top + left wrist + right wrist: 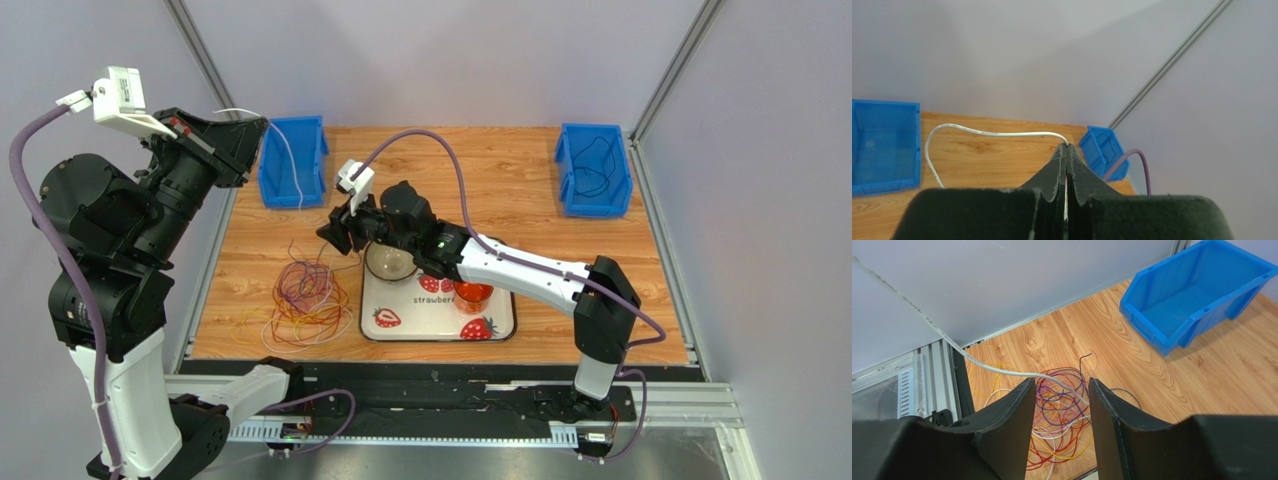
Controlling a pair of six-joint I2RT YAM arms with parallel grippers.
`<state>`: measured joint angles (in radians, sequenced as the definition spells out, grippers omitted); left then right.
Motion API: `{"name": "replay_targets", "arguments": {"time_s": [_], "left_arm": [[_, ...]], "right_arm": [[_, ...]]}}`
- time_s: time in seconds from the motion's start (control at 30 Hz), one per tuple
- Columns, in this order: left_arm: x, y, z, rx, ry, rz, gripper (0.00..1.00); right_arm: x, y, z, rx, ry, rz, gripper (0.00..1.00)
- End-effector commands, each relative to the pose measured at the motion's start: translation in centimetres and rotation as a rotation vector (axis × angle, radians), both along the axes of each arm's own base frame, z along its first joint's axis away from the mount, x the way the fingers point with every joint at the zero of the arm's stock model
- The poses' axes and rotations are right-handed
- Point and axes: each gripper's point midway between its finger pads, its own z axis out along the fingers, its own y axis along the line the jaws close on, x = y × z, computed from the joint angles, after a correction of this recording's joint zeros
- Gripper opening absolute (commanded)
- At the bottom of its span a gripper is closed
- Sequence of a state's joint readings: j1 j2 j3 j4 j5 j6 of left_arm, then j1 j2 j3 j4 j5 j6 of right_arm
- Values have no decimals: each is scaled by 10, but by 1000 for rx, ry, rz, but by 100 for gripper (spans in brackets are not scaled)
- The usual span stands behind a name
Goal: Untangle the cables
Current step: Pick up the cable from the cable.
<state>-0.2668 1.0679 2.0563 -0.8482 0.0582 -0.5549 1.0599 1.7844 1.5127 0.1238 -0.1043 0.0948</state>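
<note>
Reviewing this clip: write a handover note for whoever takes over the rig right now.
Left gripper: shut on the white cable, held high near the left blue bin.
Right gripper: open, one finger on each side of that cable, above the tangle.
Done: one dark cable lies in the right blue bin.
Left: the white cable runs into the tangle; free it, then separate the other loops.

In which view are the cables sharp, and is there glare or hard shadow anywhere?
Right wrist view: the cable tangle is sharp. Left wrist view: the white cable is crisp, the left gripper dark and soft. Top view: even light, no strong glare, faint shadows.
</note>
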Motion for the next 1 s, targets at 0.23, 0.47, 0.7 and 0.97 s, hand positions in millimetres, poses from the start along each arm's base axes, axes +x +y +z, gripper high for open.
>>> {"name": "replay_targets", "arguments": {"time_s": [0.23, 0.47, 0.7, 0.97], "left_arm": [[-10, 5, 10, -3, -35, 12, 0], [-17, 14, 9, 9, -39, 46, 0], [-30, 30, -3, 16, -12, 115, 0], [-63, 51, -47, 3, 68, 185, 0]], "right_arm": [[9, 16, 34, 64, -79, -19, 25], [6, 12, 44, 75, -80, -24, 0], [7, -10, 98, 121, -128, -79, 0], [9, -45, 203, 200, -250, -147, 0]]}}
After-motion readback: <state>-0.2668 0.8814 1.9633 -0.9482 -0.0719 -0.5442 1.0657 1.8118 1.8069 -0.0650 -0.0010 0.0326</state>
